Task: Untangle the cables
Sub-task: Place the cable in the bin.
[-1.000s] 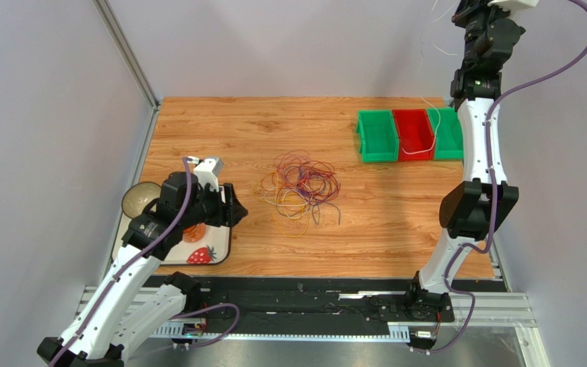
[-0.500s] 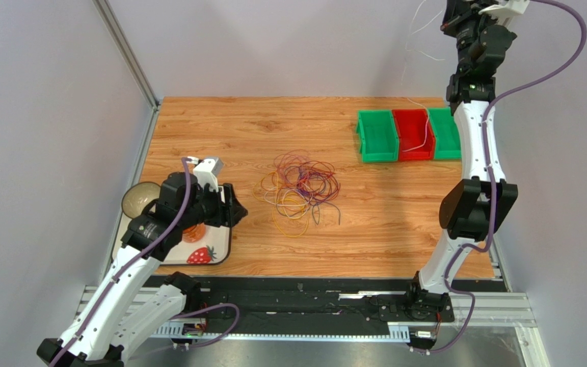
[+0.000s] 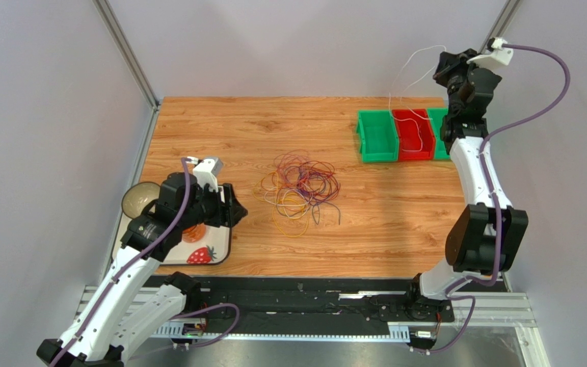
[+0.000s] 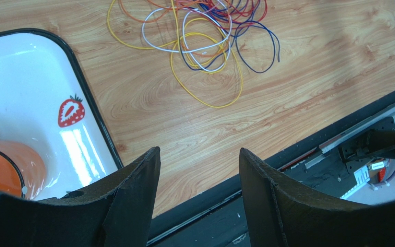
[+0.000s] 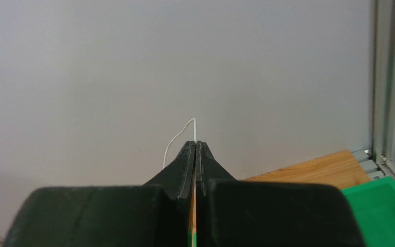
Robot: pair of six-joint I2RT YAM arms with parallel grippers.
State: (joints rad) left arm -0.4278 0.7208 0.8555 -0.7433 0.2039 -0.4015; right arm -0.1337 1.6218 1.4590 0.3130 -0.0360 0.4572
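Note:
A loose tangle of cables [image 3: 302, 186] in yellow, white, red, purple and dark colours lies mid-table; it also shows in the left wrist view [image 4: 199, 38]. My right gripper [image 3: 440, 69] is high at the back right, shut on a thin white cable [image 3: 402, 88] that loops down into the red bin [image 3: 414, 134]. In the right wrist view the pinched white cable [image 5: 176, 136] sticks out of the shut gripper [image 5: 196, 144]. My left gripper [image 3: 237, 211] is open and empty, left of the tangle, over the tray's right edge; the left wrist view shows it [image 4: 199, 154] above bare wood.
Three bins stand at the back right: green [image 3: 375, 136], red, green [image 3: 443, 131]. A white strawberry-print tray [image 3: 216, 252] with a bowl [image 3: 137, 199] and an orange object [image 4: 4, 170] sits at the near left. The black front rail [image 3: 312, 294] runs along the near edge.
My right gripper has come down and swung forward from the top of the view, carrying the white cable, whose loop now hangs lower over the red bin. The left arm is still.

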